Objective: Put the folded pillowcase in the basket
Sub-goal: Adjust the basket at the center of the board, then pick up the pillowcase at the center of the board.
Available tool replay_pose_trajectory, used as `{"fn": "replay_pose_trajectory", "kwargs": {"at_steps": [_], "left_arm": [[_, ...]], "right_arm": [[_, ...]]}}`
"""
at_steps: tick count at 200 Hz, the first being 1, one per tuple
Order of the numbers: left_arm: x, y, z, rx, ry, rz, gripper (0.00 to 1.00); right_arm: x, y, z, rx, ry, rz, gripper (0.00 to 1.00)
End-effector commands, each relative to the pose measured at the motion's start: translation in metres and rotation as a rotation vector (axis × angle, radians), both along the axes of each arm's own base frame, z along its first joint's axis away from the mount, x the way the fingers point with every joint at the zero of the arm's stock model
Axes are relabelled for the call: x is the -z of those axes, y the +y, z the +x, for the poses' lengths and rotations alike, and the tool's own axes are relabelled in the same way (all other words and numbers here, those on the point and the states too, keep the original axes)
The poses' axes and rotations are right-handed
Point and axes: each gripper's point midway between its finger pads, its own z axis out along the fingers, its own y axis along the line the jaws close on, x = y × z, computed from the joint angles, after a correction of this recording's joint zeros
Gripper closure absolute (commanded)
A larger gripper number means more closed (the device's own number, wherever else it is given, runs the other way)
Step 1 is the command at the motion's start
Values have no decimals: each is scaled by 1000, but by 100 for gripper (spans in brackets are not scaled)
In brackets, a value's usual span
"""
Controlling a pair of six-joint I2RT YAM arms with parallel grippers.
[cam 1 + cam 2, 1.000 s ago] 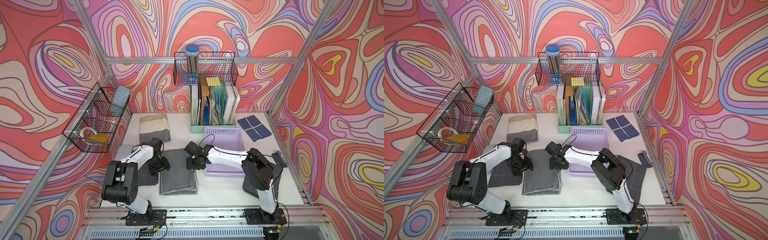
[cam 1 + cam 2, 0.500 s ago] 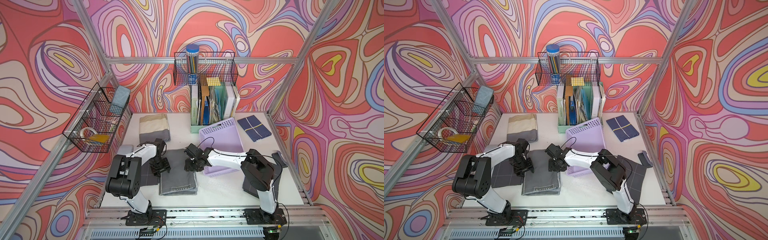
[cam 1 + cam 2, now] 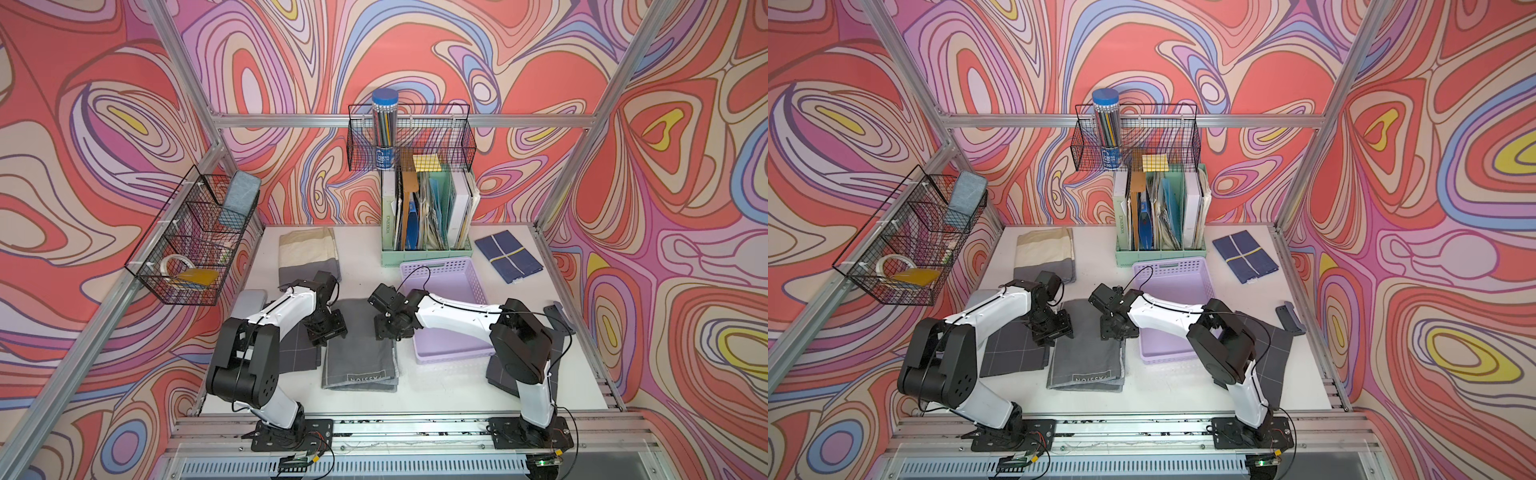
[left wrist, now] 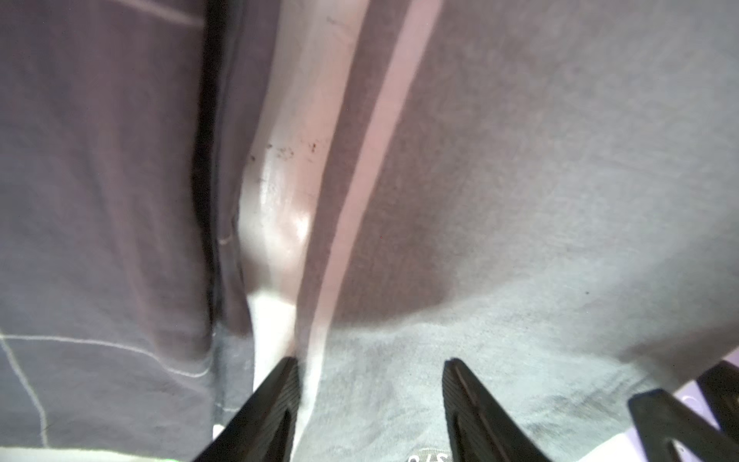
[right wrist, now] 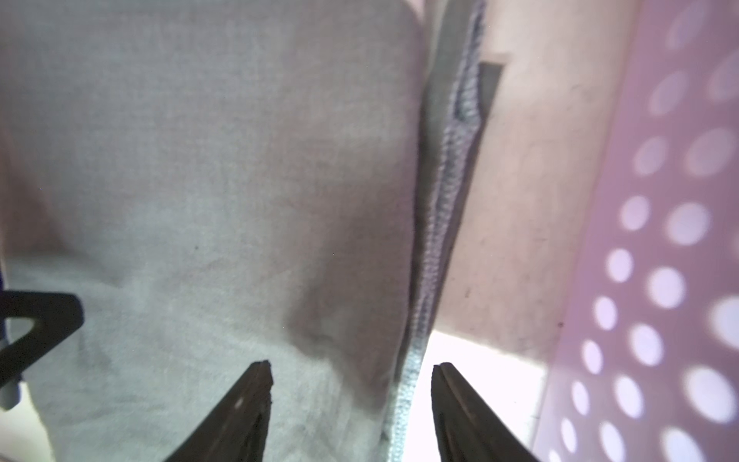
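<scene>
The folded grey pillowcase [image 3: 359, 357] [image 3: 1086, 357] lies flat on the white table, its label end toward the front. My left gripper [image 3: 328, 328] [image 4: 372, 364] stands open, pointing down over the far left edge of the pillowcase [image 4: 520, 200]; one finger is beside the fold, the other over the cloth. My right gripper [image 3: 388, 330] [image 5: 352, 366] is open astride the far right edge of the pillowcase [image 5: 200, 160]. The lilac perforated basket [image 3: 440, 270] [image 3: 1173, 270] sits flat just right of the cloth, and its wall [image 5: 660, 240] is close to the right gripper.
A dark grid-lined cloth [image 3: 297, 353] lies under the left arm, another dark cloth [image 3: 494, 368] by the right arm. A beige-and-grey folded cloth [image 3: 307, 253], a mint file holder [image 3: 428, 232] and a navy cloth [image 3: 509, 257] stand behind. Black wire baskets [image 3: 187, 249] hang on the walls.
Half a second ago the lilac basket was tipped up on its side edge; now it lies flat again. Both grippers stay at the pillowcase's far edges.
</scene>
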Motion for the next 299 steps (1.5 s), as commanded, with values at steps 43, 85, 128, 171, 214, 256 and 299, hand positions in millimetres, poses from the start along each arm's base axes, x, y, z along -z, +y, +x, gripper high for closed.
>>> {"fn": "replay_pose_trajectory", "kwargs": {"at_steps": [43,85,128,171,214,256,299], "left_arm": [[-1,-6,-3,15,-6,-38,38],[-2,-4,-2,32,-16,-27,36],[-4,-1,-6,37,-20,-16,35],[-9,2,-11,41,-16,-4,34],[-7,4,-16,44,-7,2,33],[6,0,-23,30,35,-16,33],[20,3,-27,39,83,1,32]], "right_arm": [[13,-51,36,115,-42,-88,35],[9,-36,49,49,-31,-35,35],[5,-10,17,6,6,18,33],[19,-14,-14,32,90,-21,33],[0,-31,-10,78,15,-11,33],[15,-5,-21,25,114,80,32],[33,-9,-29,30,148,38,33]]}}
